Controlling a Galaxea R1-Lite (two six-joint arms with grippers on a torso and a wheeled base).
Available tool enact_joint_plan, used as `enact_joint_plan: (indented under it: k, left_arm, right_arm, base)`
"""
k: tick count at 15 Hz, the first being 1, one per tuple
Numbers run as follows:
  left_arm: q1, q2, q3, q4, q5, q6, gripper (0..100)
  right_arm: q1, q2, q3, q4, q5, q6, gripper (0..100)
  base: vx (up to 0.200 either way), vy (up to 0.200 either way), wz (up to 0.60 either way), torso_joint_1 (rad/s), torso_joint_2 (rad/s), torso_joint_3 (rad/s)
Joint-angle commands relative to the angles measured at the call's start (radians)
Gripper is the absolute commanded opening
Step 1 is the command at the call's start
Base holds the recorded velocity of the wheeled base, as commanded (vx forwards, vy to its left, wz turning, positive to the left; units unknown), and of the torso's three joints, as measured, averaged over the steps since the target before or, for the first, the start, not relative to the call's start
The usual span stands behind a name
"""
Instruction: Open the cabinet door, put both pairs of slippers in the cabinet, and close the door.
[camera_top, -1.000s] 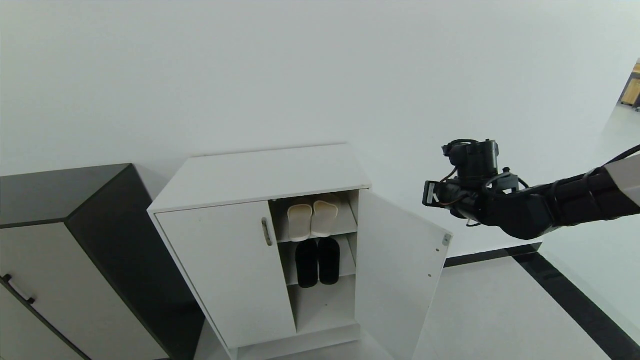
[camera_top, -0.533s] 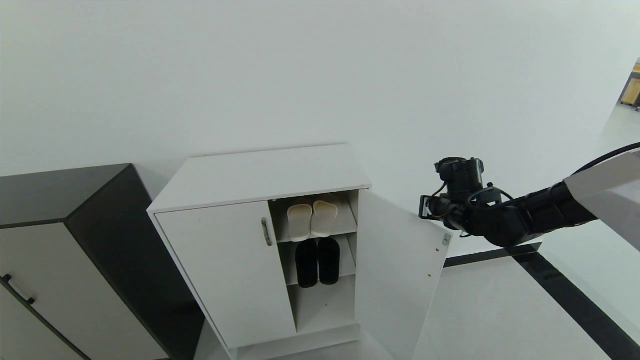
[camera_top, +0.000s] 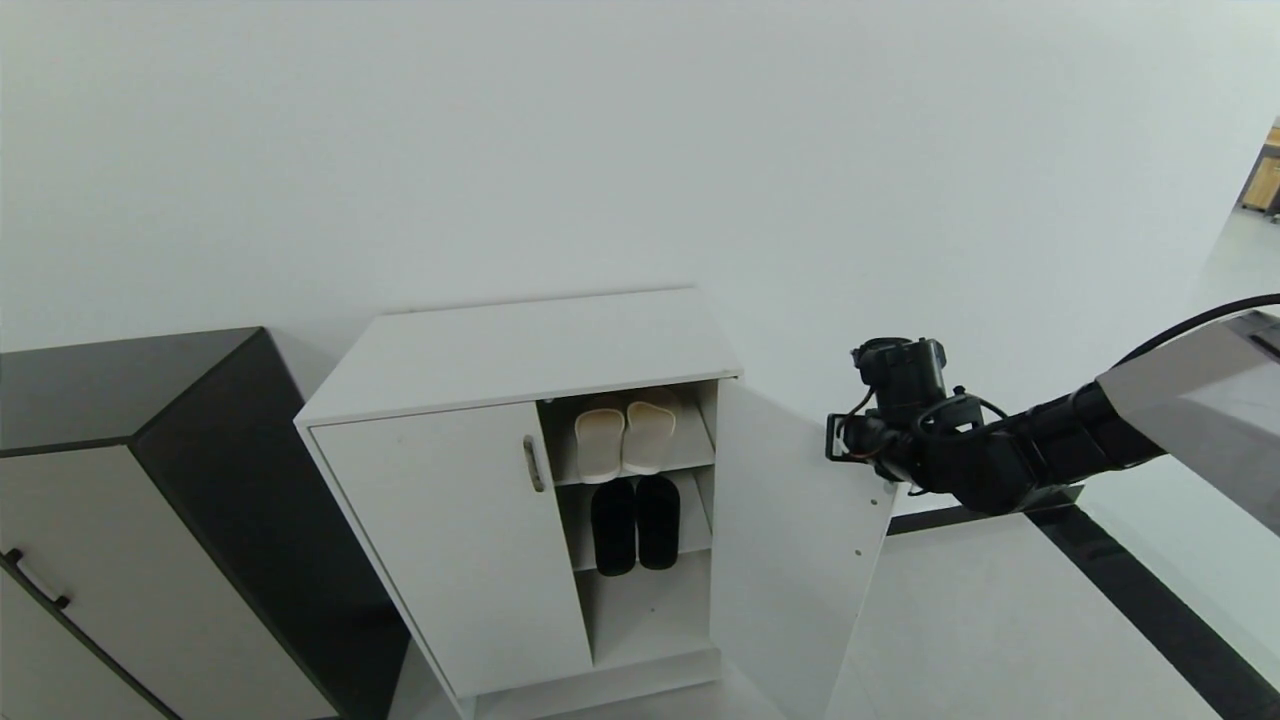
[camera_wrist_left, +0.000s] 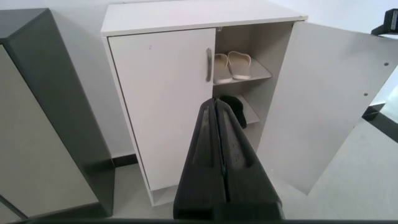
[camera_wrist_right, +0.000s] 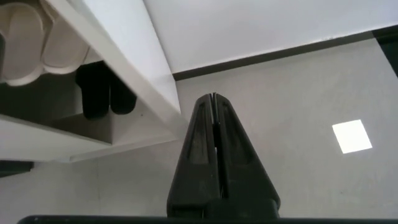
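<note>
Jaws of the right gripper (camera_top: 832, 441) are pressed together with nothing between them, and those of the left gripper (camera_wrist_left: 216, 102) are clenched and empty in the same way. The left gripper hangs in front of the cabinet (camera_top: 520, 345), well apart from it, facing the closed door (camera_top: 450, 540).

Both pairs are already inside. The white slippers (camera_top: 625, 438) lie side by side on the upper shelf, and the black slippers (camera_top: 635, 525) lie on the shelf below them. The lowest compartment holds nothing that we can see. From this we judge that the loading is finished and that the last step, closing, is now in hand.

The open door (camera_top: 790, 500) stands swung out on the robot's right side. The right gripper is at its upper free corner, on the outer side, away from the shelves. We cannot tell whether the closed tips touch the panel or are only just beside it.

We think the next move calls for a push with the closed tips on the outer face near the free edge. The push should follow the curve of the hinge toward the cabinet front, and the contact should be kept until the door meets the frame. A push too near the corner may slip off the edge, so a slightly lower contact seems safer to us.
</note>
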Motion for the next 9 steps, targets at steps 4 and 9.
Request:
enact_joint_plan:
  k: [4,9]
  left_arm:
    - [0.000,0.000,0.000,0.000,0.000,-0.003,0]
    - [0.000,0.000,0.000,0.000,0.002,-0.003,0]
  right_arm:
    - [0.149,-0.086,0.121,-0.046,-0.048,0.000,0]
    - [0.274,-0.189,0.237,-0.088,-0.043,-0.015,0]
  base:
    - [0.000,0.000,0.00,0.000,0.00,0.000]
    - [0.000,0.000,0.00,0.000,0.00,0.000]
